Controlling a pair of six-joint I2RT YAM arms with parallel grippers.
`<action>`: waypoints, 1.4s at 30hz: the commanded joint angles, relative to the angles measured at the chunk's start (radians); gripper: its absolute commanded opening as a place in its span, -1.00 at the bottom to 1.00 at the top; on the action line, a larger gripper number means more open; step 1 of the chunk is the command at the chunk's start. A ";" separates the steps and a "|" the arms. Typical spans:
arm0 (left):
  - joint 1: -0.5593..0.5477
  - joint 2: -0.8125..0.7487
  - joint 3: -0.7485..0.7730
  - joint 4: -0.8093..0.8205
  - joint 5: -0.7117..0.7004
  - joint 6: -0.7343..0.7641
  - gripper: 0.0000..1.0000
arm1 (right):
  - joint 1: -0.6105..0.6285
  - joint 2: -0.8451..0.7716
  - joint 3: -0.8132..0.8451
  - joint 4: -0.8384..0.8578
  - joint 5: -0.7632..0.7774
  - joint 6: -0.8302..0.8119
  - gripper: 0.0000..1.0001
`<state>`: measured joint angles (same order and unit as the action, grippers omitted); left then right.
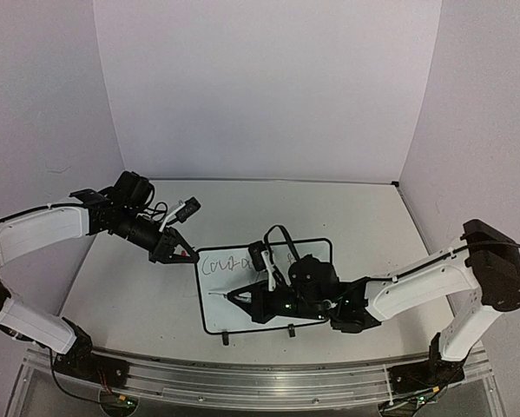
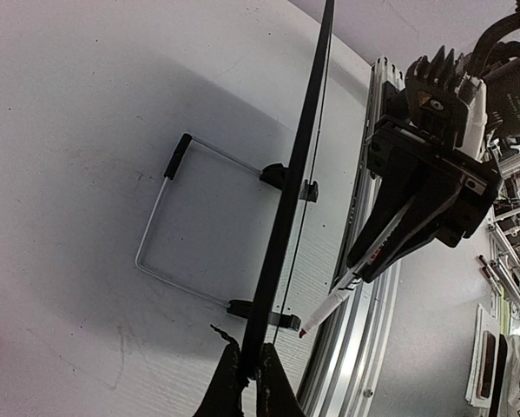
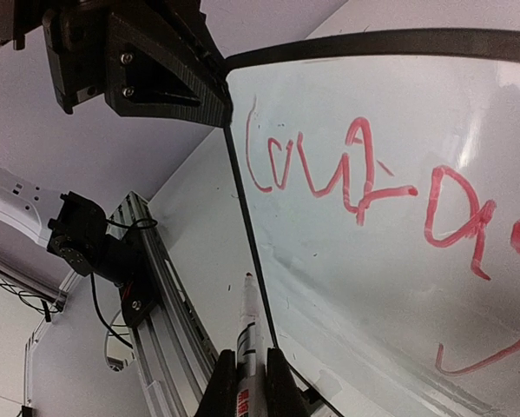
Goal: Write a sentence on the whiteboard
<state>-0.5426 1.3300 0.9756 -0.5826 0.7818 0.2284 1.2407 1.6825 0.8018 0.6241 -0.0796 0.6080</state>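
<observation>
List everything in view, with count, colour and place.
whiteboard: one, white with black border, mid-table between the arms
lettering: one stretch of handwriting, red, on the whiteboard's face
marker: one, white body with red tip, in the right gripper
wire stand: one, silver with black ends, clipped to the whiteboard's edge
table: one, white, under everything
rail: one, silver, along the table's near edge
left gripper: one, black, shut on the whiteboard's corner
right gripper: one, black, shut on the marker, over the whiteboard
</observation>
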 commanded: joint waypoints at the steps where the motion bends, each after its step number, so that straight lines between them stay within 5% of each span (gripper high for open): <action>1: -0.019 0.020 0.011 -0.008 -0.067 0.011 -1.00 | 0.006 0.039 0.037 0.049 0.049 0.025 -1.00; 30: -0.020 0.021 0.010 -0.010 -0.067 0.012 -1.00 | 0.039 0.077 0.005 -0.073 0.054 0.090 -1.00; 42: -0.022 0.019 0.011 -0.010 -0.067 0.013 -1.00 | 0.042 0.086 -0.003 0.046 0.071 0.101 -1.00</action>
<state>-0.5446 1.3300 0.9756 -0.5819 0.7815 0.2287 1.2789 1.7485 0.7963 0.5797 -0.0296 0.6923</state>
